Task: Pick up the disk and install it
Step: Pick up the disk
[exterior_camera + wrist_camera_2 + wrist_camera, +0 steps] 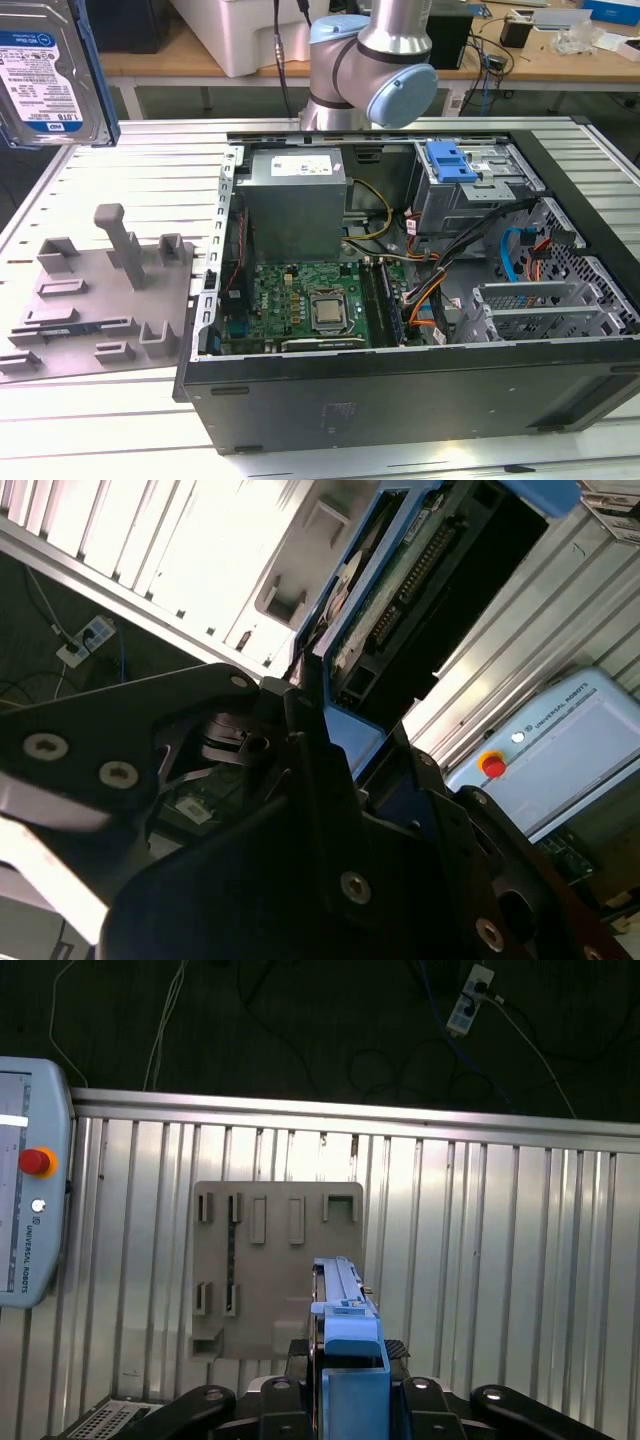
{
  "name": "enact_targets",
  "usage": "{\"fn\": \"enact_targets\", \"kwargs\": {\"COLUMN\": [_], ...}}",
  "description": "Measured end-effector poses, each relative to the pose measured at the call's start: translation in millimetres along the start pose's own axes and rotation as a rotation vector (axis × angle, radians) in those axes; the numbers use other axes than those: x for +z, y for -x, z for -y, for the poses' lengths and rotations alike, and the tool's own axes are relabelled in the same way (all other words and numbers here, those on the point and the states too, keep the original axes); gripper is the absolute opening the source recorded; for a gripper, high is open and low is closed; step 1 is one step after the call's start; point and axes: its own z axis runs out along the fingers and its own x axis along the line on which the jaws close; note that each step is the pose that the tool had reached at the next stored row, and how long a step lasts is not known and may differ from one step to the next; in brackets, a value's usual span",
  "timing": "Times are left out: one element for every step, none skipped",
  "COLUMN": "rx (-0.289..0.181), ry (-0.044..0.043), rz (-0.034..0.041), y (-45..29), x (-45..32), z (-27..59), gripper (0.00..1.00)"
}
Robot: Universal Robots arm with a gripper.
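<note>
The disk [45, 75], silver with a white-and-blue label in a blue carrier frame, hangs high at the exterior view's left, well above the table. In the first wrist view I see the disk [345, 1295] edge-on, with my gripper [353, 1365] shut on its blue carrier end and the black fingers [295, 1360] pressed against its sides. The second wrist view shows the disk [400, 590] with its connector edge, rising out of my gripper [330, 720]. Directly beneath the disk lies the grey fixture plate [275, 1270].
The open computer case [400, 400] lies on the slatted metal table [150, 160], with a blue caddy [452, 160] on its drive cage. The grey fixture plate [100, 290] with upright pegs sits at the case's left. A teach pendant [25, 1220] rests nearby.
</note>
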Motion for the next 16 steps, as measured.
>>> {"fn": "enact_targets", "kwargs": {"rx": [0.0, 0.0, 0.0, 0.0, 0.0, 0.0, 0.0, 0.0, 0.0, 0.0, 0.0, 0.0, 0.0, 0.0, 0.0, 0.0], "ry": [-0.0001, -0.0001, -0.0001, -0.0001, -0.0002, -0.0001, -0.0001, 0.0, -0.0001, -0.0001, -0.0002, -0.0001, -0.0002, -0.0002, -0.0001, -0.0001], "rz": [0.0001, 0.0001, 0.0, 0.0001, 0.0001, 0.0, 0.0, 0.0, 0.0, 0.0, 0.0001, 0.0, 0.0, 0.0, 0.0, 0.0], "y": [0.0, 0.0, 0.0, -0.1, -0.4, -0.7, -1.4, -2.0, -3.1, -3.9, -4.9, -7.0, -8.4, -9.9, -11.9, -13.7], "x": [0.1, 0.1, 0.0, 0.1, 0.1, 0.0, -0.1, -0.2, -0.2, -0.3, -0.3, -0.5, -0.6, -0.6, -0.8, -0.8], "z": [0.0, 0.0, 0.1, 0.3, 1.2, 2.3, 4.5, 6.2, 9.3, 11.6, 14.2, 19.4, 22.6, 25.8, 29.7, 32.7], "gripper": [0.37, 0.37, 0.37, 0.37, 0.37, 0.37, 0.37, 0.37, 0.37, 0.37, 0.37, 0.37, 0.37, 0.37, 0.37, 0.37]}}
